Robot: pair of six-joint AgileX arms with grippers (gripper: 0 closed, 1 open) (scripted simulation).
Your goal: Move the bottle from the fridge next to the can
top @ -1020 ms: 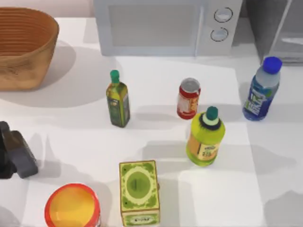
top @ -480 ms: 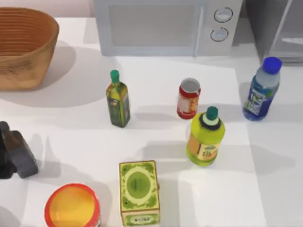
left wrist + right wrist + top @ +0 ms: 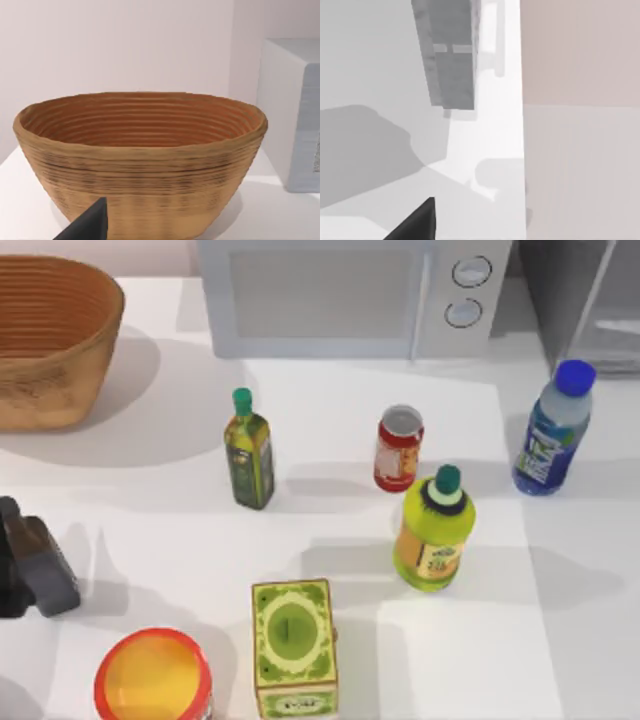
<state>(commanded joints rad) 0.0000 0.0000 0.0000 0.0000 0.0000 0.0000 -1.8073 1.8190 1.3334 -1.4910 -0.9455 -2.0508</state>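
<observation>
While our left gripper [image 3: 30, 570], fingers unreadable, parks at the desk's left edge, the ribbed clear plastic bottle [image 3: 551, 430] stands upright near the right edge, apart from the small red cylindrical can [image 3: 398, 448].

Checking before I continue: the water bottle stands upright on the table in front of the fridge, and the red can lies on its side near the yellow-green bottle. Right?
Not quite. The top view shows the red can standing upright, not on its side, near the yellow-green bottle. The water bottle does stand upright before the fridge.
</observation>
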